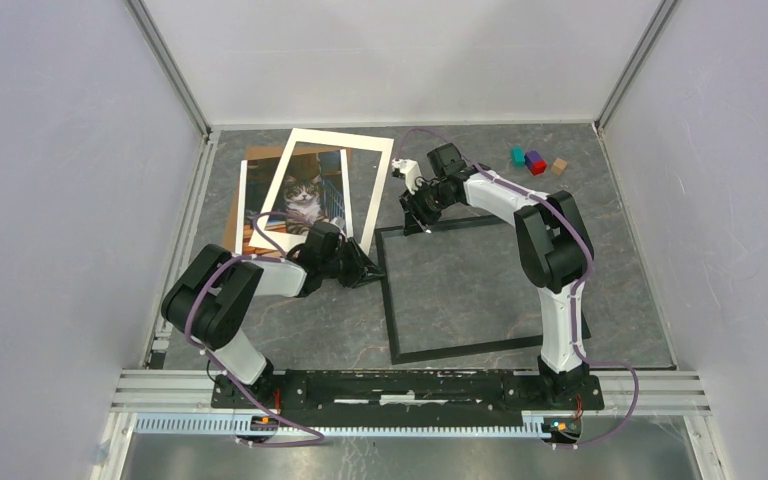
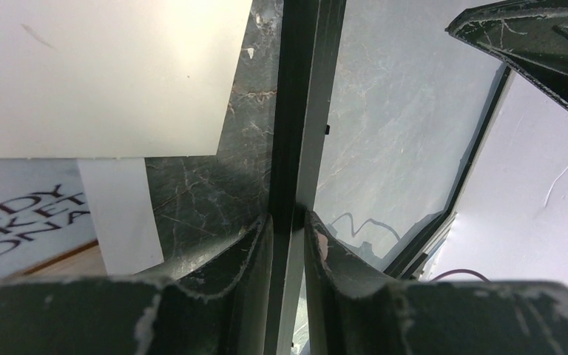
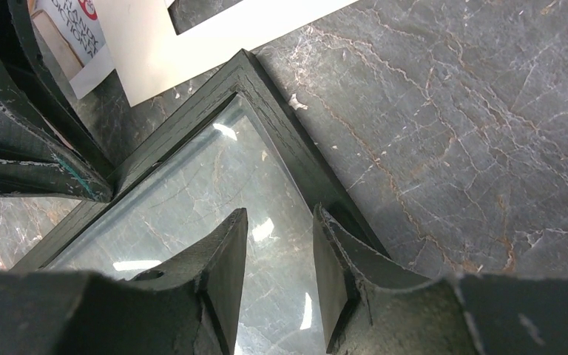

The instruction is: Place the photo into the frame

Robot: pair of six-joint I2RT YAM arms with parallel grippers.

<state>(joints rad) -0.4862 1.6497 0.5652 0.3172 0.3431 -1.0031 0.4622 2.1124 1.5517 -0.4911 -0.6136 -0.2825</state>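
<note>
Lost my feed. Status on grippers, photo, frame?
Left gripper shut on frame edge. Right gripper open over frame corner. Photo not in frame, lying under white mat.

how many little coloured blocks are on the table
4, clustered at the table's far right: a teal block, a blue block, a red block touching it, a tan block rightmost. Blue and red could be one piece; too small to tell.
</note>
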